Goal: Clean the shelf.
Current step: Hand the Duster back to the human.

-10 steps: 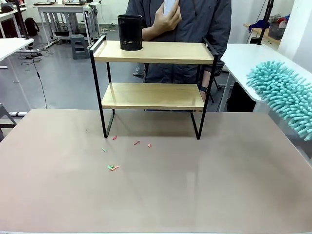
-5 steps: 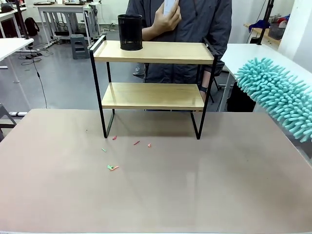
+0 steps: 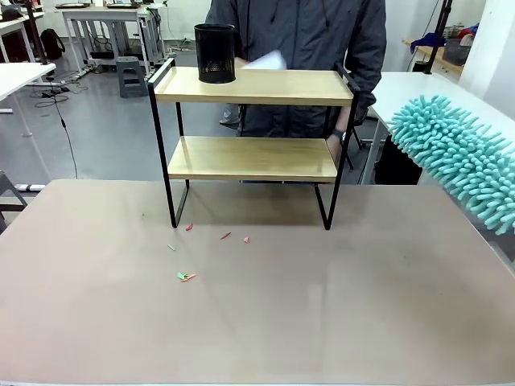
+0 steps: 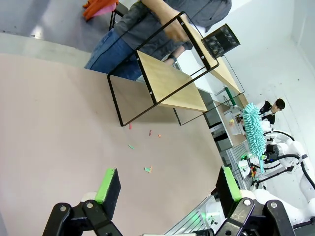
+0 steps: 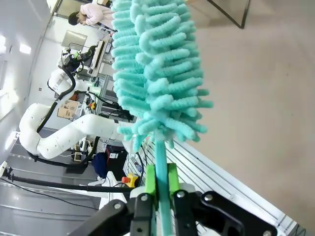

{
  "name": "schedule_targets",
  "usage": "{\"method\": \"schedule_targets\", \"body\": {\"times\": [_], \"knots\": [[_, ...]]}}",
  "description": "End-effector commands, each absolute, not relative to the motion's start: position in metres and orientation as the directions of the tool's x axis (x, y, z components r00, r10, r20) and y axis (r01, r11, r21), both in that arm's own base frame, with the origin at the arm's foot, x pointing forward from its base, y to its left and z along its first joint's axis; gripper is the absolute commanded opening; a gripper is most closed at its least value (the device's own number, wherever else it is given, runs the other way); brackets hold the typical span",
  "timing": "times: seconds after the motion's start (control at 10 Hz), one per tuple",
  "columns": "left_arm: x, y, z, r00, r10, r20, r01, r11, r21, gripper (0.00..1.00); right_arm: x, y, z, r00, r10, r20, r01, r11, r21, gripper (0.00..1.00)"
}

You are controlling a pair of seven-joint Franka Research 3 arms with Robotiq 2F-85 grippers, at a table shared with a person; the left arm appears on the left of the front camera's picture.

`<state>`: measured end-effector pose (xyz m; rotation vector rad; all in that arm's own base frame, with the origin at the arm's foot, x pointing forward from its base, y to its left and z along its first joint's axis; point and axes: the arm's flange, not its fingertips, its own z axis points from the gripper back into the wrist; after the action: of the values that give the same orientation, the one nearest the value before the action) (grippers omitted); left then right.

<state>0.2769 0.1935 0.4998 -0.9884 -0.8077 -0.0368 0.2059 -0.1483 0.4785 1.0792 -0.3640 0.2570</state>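
Right wrist view is showing right fingers (image 5: 149,183) clenching the teal duster (image 5: 155,73) tilted beside the shelf (image 3: 282,87); left fingers (image 4: 108,186) are hanging released.

- We are seeing a grey floor (image 3: 105,137) stretching behind the bench (image 3: 257,322).
- White desks (image 3: 105,14) are standing at the back, a grey step stool (image 3: 129,76) sitting before them.
- A black cable (image 3: 66,133) is trailing across the floor beside a white side table (image 3: 20,74).
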Motion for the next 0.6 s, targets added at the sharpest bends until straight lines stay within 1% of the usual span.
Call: {"method": "schedule_targets", "body": {"times": [0.0,0.2,0.3,0.4,0.5], "knots": [[0.278,0.192,0.5,0.698,0.325,0.638,0.396,0.567,-0.722,1.0,0.204,-0.151,0.479,0.905,0.043,0.422,-0.394,0.454,0.799,0.12],[0.278,0.192,0.5,0.698,0.325,0.638,0.396,0.567,-0.722,1.0,0.204,-0.151,0.479,0.905,0.043,0.422,-0.394,0.454,0.799,0.12],[0.277,0.194,0.5,0.715,0.32,0.621,0.375,0.574,-0.728,1.0,0.206,-0.148,0.479,0.911,0.027,0.41,-0.378,0.451,0.808,0.12],[0.256,0.175,0.525,0.706,0.228,0.671,0.52,0.477,-0.709,1.0,0.204,-0.151,0.497,0.896,-0.019,0.444,-0.377,0.495,0.783,0.12],[0.247,0.13,0.56,0.669,0.056,0.741,0.674,0.375,-0.637,1.0,0.206,-0.139,0.55,0.814,0.074,0.576,-0.538,0.468,0.701,0.12]]}}
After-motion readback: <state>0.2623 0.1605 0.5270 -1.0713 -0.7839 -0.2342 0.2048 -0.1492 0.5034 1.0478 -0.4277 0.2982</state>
